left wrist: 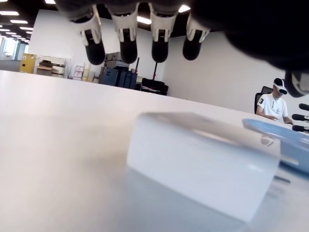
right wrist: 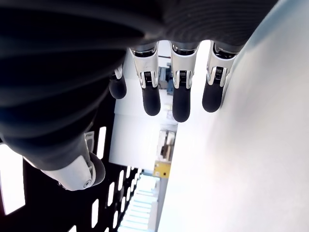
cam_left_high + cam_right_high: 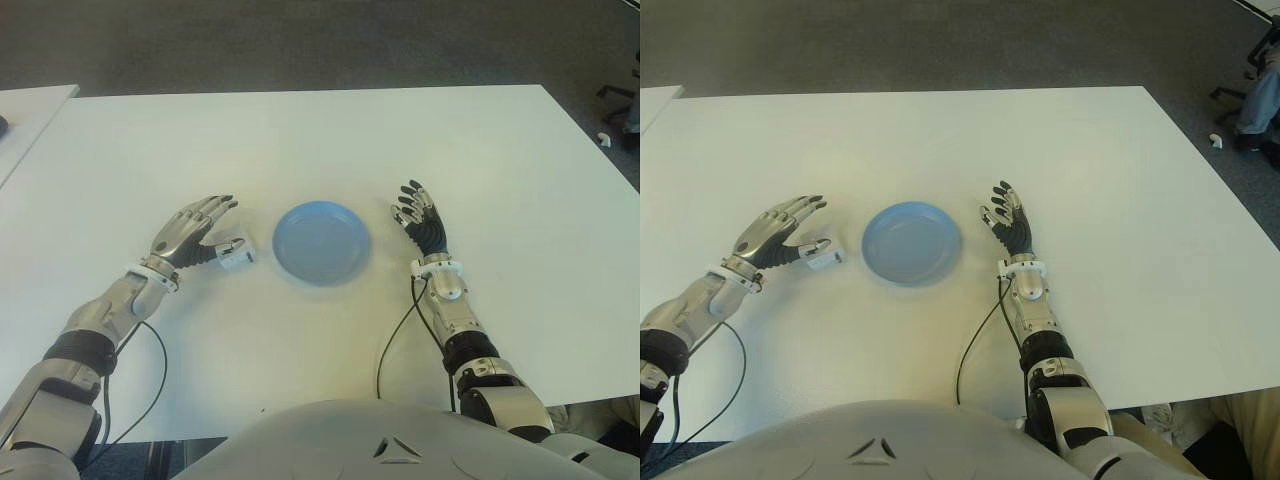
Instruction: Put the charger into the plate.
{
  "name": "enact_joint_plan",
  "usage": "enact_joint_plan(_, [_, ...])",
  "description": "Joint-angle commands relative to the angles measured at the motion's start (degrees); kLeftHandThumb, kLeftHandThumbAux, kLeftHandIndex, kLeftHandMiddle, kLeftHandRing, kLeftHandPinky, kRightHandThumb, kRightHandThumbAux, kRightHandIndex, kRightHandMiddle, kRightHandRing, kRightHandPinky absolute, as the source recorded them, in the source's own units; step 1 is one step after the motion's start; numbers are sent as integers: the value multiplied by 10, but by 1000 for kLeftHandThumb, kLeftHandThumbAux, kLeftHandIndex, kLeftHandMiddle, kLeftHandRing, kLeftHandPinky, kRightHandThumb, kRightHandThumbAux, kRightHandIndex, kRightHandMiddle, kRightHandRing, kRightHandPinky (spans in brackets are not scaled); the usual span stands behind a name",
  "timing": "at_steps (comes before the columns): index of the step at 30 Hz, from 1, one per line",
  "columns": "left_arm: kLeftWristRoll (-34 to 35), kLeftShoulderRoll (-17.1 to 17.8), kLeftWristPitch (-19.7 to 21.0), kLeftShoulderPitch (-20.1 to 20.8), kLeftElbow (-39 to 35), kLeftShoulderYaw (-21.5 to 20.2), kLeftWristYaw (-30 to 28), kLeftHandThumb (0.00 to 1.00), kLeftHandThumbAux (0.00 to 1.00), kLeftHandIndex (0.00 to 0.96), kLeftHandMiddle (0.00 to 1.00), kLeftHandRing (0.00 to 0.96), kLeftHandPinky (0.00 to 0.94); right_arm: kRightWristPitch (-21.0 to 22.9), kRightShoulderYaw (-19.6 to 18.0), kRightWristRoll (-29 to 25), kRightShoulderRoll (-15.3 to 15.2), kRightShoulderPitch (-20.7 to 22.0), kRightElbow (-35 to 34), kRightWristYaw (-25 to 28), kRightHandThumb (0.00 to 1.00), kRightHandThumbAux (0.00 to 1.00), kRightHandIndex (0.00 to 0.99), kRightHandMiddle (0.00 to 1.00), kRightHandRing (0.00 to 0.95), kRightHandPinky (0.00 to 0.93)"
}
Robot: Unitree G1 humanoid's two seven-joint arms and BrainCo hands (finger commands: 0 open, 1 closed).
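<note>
A small white charger (image 3: 237, 254) lies on the white table (image 3: 300, 140), just left of the round blue plate (image 3: 322, 242). My left hand (image 3: 195, 226) hovers over and slightly left of the charger with its fingers spread; its thumb reaches toward the block but nothing is gripped. In the left wrist view the charger (image 1: 203, 166) fills the foreground beneath the fingertips (image 1: 128, 48), with the plate's rim (image 1: 285, 145) beyond it. My right hand (image 3: 420, 215) shows to the right of the plate, fingers relaxed and holding nothing.
A second white table's corner (image 3: 25, 110) shows at the far left. Cables trail from both wrists toward the near table edge (image 3: 395, 340). A seated person wearing a headset (image 1: 273, 101) appears far off in the left wrist view. Dark floor lies beyond the table.
</note>
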State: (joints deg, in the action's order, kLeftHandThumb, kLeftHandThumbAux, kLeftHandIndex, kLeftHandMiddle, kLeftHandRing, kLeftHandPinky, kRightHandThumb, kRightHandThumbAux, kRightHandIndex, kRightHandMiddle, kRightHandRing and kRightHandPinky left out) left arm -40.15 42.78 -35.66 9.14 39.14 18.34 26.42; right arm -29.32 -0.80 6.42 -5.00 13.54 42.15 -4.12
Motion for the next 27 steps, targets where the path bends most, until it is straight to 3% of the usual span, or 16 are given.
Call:
enact_joint_plan(1, [-9,-21,11,-4,15,3,12,399,137,0,0,0,50,27,5,-1,6,-23,13,3,679,672,19,170,180,210])
enact_joint_plan(11, [-29,-52,24,-3,43,18,47,381,137,0,0,0,59,32,5,2,7,-24,8,-2,675,684,18,173,185,216])
enact_joint_plan(27, [-46,-73,25,8,124,46,99,362,145,0,0,0,56,42,6,-1,6,-29,-6,0,685,693,26,173,185,214])
